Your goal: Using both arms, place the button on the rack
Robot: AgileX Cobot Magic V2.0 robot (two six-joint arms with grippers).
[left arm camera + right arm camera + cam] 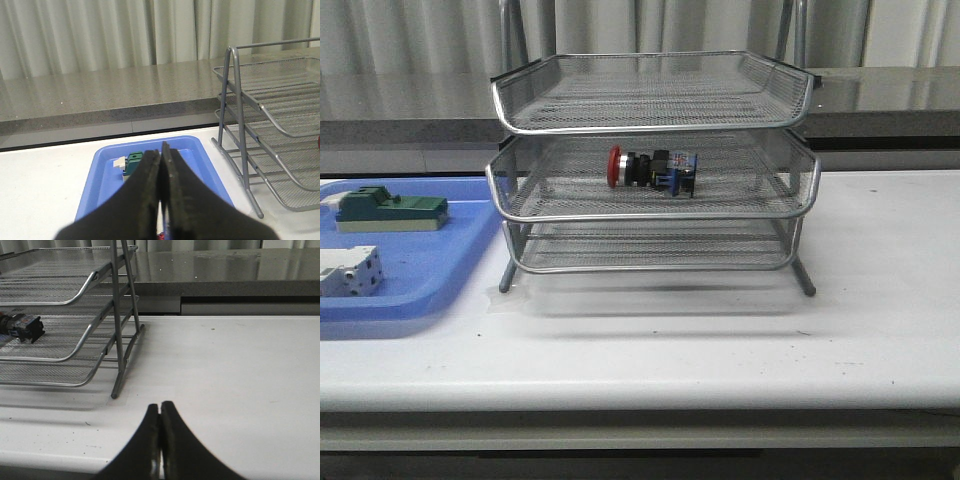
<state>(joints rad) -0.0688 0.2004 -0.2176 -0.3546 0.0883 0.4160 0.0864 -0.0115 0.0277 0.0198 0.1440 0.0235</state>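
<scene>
Silvery metal wire-mesh rack (655,160), glossy blue plastic tray (420,270), smooth white table (720,340)

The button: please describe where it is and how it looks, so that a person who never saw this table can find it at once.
Find the silver wire-mesh rack standing in the middle of the white table; it has three tiers. On its middle tier lies the button, on its side. Its red head, black body and blue rear set it apart from the green part and the white part in the blue tray beside the rack.
</scene>
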